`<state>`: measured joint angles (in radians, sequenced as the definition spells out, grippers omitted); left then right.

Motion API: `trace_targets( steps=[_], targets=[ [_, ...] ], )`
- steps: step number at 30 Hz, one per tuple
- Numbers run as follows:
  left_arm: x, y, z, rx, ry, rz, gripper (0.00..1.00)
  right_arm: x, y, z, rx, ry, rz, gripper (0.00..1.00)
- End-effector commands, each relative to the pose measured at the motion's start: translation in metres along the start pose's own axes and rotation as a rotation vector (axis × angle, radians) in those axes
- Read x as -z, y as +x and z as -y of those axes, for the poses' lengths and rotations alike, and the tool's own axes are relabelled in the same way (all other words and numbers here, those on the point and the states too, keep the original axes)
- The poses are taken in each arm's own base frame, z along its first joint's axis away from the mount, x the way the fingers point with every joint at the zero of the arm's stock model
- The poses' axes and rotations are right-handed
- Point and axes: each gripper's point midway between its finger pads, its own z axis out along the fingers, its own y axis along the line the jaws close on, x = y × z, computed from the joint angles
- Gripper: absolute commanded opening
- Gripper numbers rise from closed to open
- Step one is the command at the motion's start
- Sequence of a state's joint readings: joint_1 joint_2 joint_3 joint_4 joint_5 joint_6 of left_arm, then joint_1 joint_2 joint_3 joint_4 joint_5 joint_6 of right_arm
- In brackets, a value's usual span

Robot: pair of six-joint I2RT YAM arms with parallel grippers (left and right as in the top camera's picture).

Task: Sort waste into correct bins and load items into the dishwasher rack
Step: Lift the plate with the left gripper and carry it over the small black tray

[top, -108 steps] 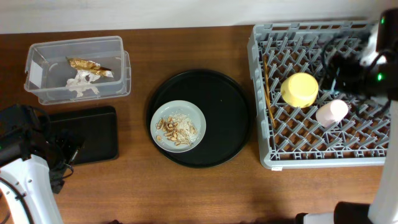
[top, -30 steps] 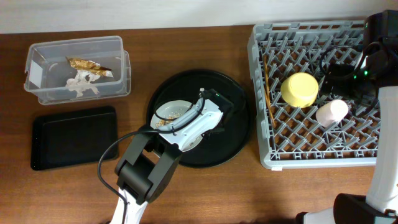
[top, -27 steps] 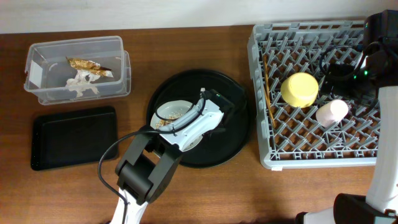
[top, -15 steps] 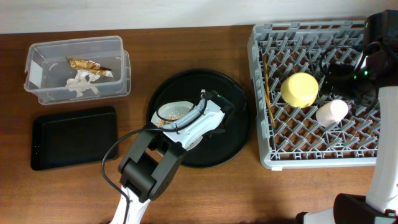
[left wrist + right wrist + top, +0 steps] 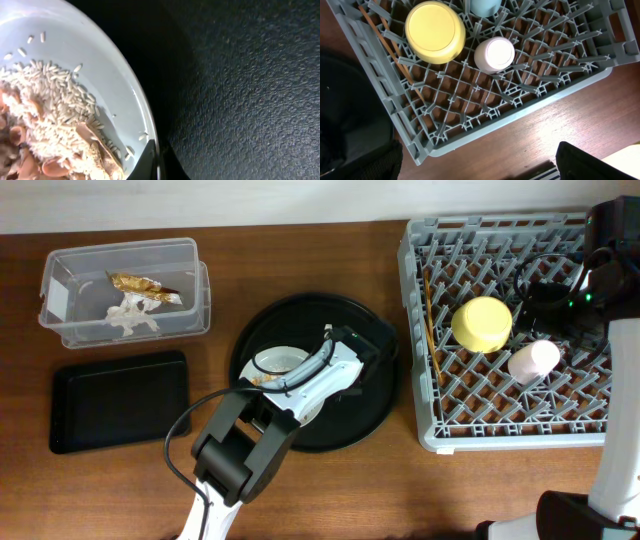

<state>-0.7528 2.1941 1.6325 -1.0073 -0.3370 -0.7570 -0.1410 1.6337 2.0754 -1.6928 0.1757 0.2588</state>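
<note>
Left claw [image 5: 312, 380]: mine, clenched on the right rim of the plate [image 5: 278, 364], one finger on each side of the edge.
Plate: pale grey, within the round tray [image 5: 365, 395] at mid-table, partly hidden under my arm. I cannot tell whether it is lifted or resting.
Scraps [image 5: 55, 135]: rice grains and tan pieces heaped on the plate, just left of my grip.
Right claw [image 5: 475, 157]: spread wide, grasping nothing, hanging above the rack [image 5: 500, 435] on the right.
Bowl [image 5: 481, 324]: yellow, upside down on the rack's pegs.
Pink cup [image 5: 533, 361]: in the rack, just right of and nearer than the bowl.
Blue cup [image 5: 485, 6]: in the rack, just beyond the pink cup and beside the bowl.
Chopsticks [image 5: 430, 320]: lying along the rack's left side, left of the bowl.
Tub [image 5: 190, 310]: clear, far left, holding a gold wrapper [image 5: 140, 285] and white tissue [image 5: 130, 318].
Flat tray [image 5: 120, 400]: black, near left, in front of the tub.
</note>
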Motion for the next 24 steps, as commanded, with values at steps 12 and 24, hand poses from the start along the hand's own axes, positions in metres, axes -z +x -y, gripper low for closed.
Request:
trace_targets(
  steps=[12,24],
  targets=[
    [0.065,-0.023,-0.036,-0.001,-0.135,0.001,0.01,0.001,0.001,0.005,-0.012,0.019,0.000,0.98],
    [0.066,-0.038,-0.123,0.187,-0.247,-0.133,0.01,0.001,0.001,0.005,-0.012,0.019,0.000,0.98]
  ],
)
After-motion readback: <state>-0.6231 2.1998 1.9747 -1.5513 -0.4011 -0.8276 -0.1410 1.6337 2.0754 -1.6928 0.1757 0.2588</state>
